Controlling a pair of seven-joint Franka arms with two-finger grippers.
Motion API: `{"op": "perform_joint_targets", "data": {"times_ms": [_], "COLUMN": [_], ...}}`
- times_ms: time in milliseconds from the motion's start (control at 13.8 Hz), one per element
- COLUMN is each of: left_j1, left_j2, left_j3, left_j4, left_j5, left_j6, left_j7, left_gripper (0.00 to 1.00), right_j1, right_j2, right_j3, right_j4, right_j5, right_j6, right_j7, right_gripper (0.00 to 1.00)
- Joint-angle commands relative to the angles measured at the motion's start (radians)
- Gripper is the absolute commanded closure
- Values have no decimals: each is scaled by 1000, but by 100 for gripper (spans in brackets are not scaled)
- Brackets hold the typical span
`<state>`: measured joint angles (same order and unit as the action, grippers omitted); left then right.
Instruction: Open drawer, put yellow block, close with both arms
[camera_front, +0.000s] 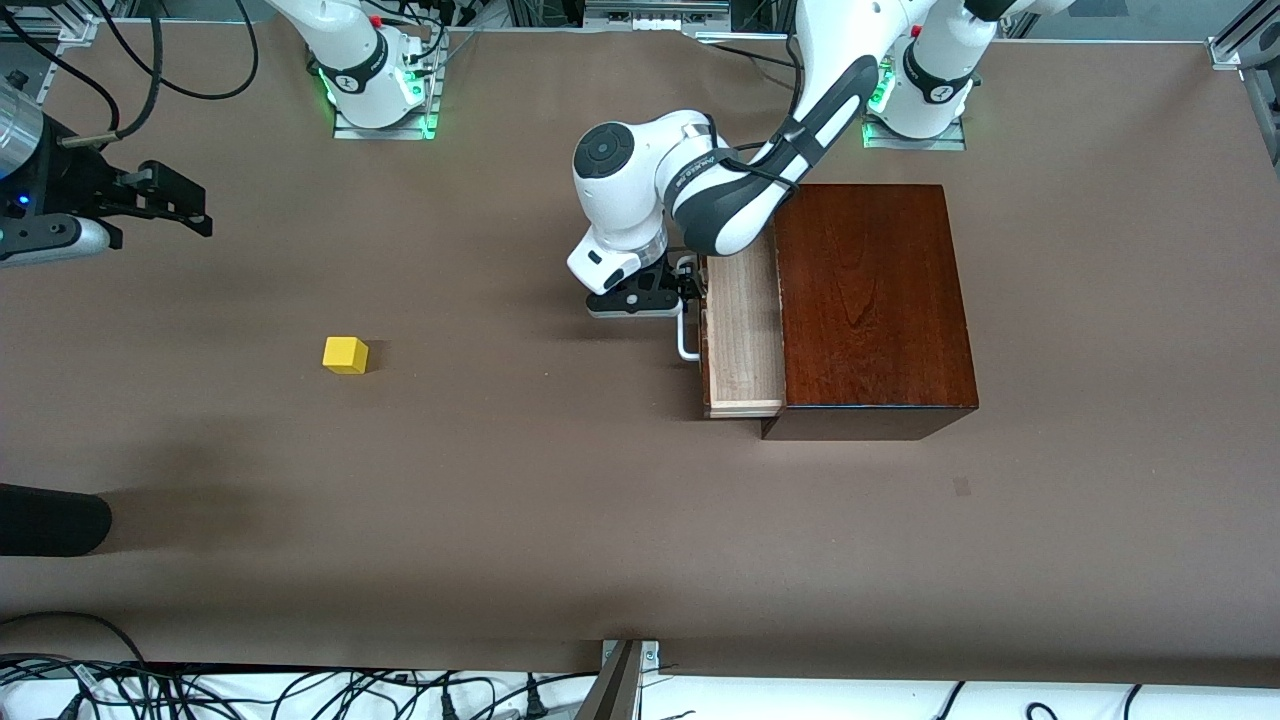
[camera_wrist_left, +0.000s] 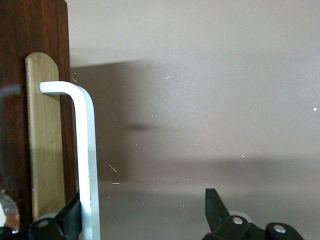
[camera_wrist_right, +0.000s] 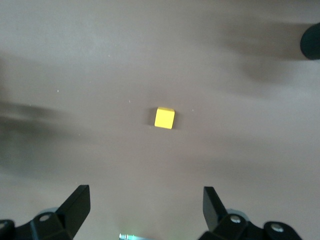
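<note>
Left hand (camera_front: 640, 295) down low at the white handle (camera_front: 688, 322), in the middle of the frame. Fingers spread wide, not pinched shut. In the left wrist view, handle (camera_wrist_left: 86, 160) between the two fingers, touching one finger (camera_wrist_left: 72, 212), with the other finger (camera_wrist_left: 214, 205) well apart from it. So hooked on the bar, not squeezing it.

Just past the hand, the drawer (camera_front: 745, 330), pulled part way out of the dark box (camera_front: 870, 300). Pale wood tray showing, nothing in it.

Probably the opening step, not yet done. To do it well: pull straight out, away from the box, slow and even. Keep the hooked finger flat on the bar so it does not slip off. Watch that the box does not slide along the table (camera_front: 600, 520). Stop when the gap is big enough for the block.

Right hand (camera_front: 185, 205) waiting up in the air at the left edge of the frame, at the right arm's end of the table. Fingers wide apart, holding nothing (camera_wrist_right: 145, 192).

Yellow block (camera_front: 345, 354) alone on the table, well apart from the drawer, toward the right arm's end, seen in the middle of the right wrist view (camera_wrist_right: 164, 118).
</note>
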<state>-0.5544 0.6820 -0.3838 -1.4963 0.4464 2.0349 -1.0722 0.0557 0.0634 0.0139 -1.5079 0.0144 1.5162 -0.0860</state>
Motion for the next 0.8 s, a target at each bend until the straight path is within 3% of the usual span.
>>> {"op": "perform_joint_targets", "data": {"times_ms": [0, 218, 508, 726], "left_j1": [-10, 7, 80, 172], "left_j2": [21, -27, -145, -225], "left_j3": [-3, -3, -6, -6], "left_j4": [47, 47, 54, 88], "left_j5": [-22, -26, -118, -190], "left_j6": [31, 15, -105, -250], "left_j7": [8, 21, 27, 223], "left_gripper": [0, 0, 0, 0], "right_j1": [3, 1, 3, 27], "right_j2": [39, 114, 183, 185], "right_j3": [0, -2, -2, 0], "right_j4": [29, 31, 31, 3], "right_j5": [7, -2, -4, -10], "right_j6": [13, 10, -4, 18], "right_j7": [-6, -14, -17, -8], "right_gripper": [0, 0, 0, 0]}}
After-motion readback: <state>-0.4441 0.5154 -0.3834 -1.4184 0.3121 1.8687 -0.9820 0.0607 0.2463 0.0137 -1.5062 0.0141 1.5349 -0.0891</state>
